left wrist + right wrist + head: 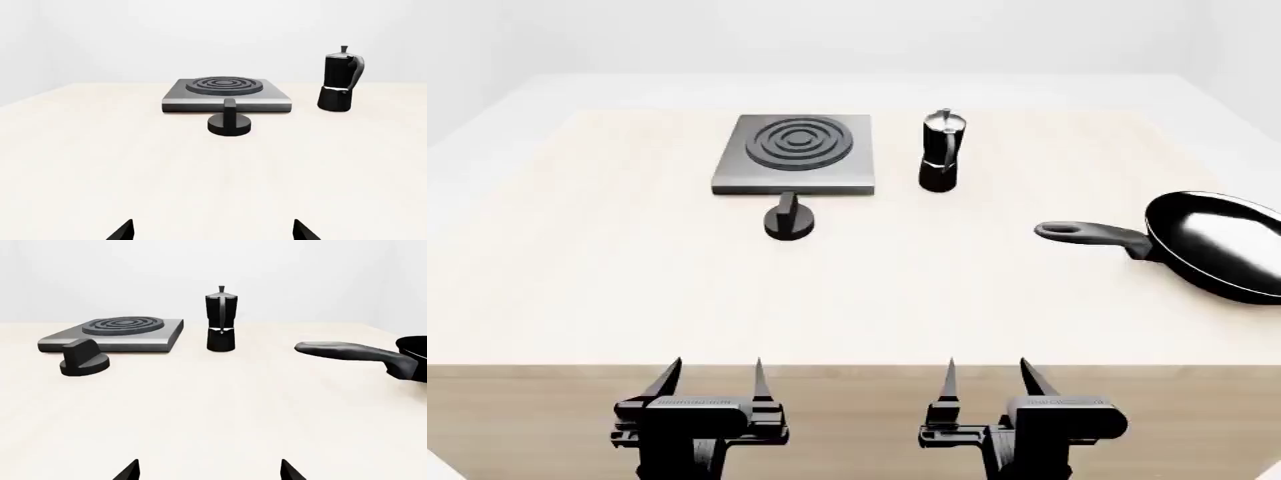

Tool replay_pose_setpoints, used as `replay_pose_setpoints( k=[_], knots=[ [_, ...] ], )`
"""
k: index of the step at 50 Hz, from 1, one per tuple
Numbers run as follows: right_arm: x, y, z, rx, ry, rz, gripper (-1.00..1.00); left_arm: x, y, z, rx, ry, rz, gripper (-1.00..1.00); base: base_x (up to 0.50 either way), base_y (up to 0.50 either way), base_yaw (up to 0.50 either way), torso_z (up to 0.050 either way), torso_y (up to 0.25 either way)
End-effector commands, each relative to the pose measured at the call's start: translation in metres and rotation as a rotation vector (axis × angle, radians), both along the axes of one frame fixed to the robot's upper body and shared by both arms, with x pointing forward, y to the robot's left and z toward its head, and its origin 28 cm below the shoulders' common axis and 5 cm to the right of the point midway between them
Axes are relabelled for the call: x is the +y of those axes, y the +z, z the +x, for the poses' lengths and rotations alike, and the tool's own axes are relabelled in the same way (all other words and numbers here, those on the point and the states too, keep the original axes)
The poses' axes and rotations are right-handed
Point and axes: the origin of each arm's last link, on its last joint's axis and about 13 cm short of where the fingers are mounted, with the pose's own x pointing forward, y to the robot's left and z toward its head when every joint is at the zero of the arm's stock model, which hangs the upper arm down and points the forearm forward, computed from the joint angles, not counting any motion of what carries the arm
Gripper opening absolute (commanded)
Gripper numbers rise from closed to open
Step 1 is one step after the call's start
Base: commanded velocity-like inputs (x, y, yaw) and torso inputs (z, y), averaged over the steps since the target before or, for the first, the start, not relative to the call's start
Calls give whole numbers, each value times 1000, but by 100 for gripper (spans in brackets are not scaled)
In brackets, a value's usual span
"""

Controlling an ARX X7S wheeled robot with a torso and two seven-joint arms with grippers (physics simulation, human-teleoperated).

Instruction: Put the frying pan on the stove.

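Note:
The frying pan [1221, 243] is glossy black and lies on the table at the right edge of the head view, its long handle [1090, 235] pointing left; the right wrist view shows its handle [347, 351]. The stove [794, 152] is a grey slab with dark burner rings at the far middle-left, also in the left wrist view [227, 94] and the right wrist view [113, 334]. My left gripper [715, 378] and right gripper [986, 376] are both open and empty at the table's near edge, far from the pan and the stove.
A black-and-silver moka pot [941, 152] stands right of the stove. A small black round knob [789, 219] lies just in front of the stove. The pale table [868, 290] has a wooden front edge [854, 400] by my grippers.

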Motion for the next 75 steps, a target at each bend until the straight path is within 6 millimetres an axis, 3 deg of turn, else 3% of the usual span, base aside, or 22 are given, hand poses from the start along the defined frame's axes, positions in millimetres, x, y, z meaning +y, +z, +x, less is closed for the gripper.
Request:
replay_pose_setpoints(
  k=[1,2,3,10,18,34,75],
  knots=[
    [0,5,-1,-6,0,15,100,0,3,-3,-22,4,57,100,0,0,0,0,0],
    [0,5,-1,-6,0,15,100,0,3,-3,-22,4,57,100,0,0,0,0,0],
    [1,24,-9,-57,-11,3,100,0,11,-7,-51,45,101,100,0,0,0,0,0],
    [3,54,-21,-123,-10,-19,100,2,28,-14,-89,74,102,100,0,0,0,0,0],
    [2,69,-28,-172,-14,5,100,2,35,-19,-123,80,121,100,23,0,0,0,0],
    [2,79,-34,-208,-15,15,100,2,39,-21,-154,91,116,100,220,0,0,0,0],
    [2,77,-39,-203,-2,43,100,1,38,-25,-151,66,124,100,247,0,0,0,0]
  ],
)
